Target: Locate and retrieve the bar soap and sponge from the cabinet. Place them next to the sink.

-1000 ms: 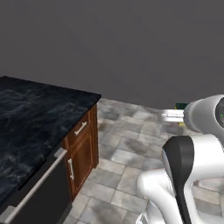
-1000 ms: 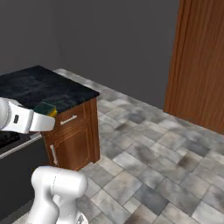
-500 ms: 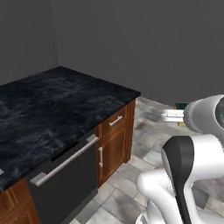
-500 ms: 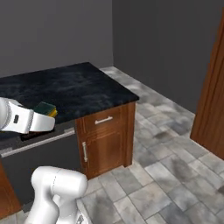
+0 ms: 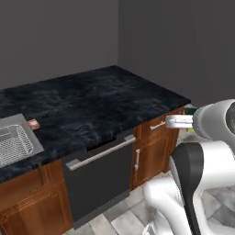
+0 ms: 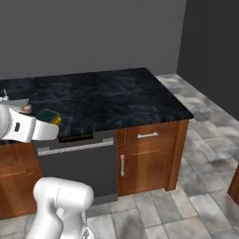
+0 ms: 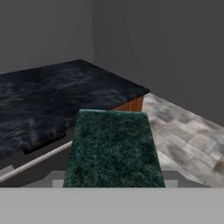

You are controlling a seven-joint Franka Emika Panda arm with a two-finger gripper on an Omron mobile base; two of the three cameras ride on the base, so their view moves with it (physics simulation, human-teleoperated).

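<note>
The black marbled stone countertop [image 5: 101, 105] spans the reddish-brown base cabinets [image 6: 151, 156] and a dark dishwasher front with a long silver bar handle [image 5: 98, 153]. At the countertop's left end sits the stainless steel sink with a wire rack inside [image 5: 13, 142]. Just beside the sink's right rim, on the countertop, lies the small flat reddish-pink bar soap [image 5: 32, 123]. The white arm's two-finger gripper [image 6: 50, 122] hangs in front of the countertop's near edge, above the dishwasher, its jaws pinching the rectangular yellow sponge with a dark green scouring layer [image 7: 113, 148], green face up. The sponge is well apart from the sink.
</note>
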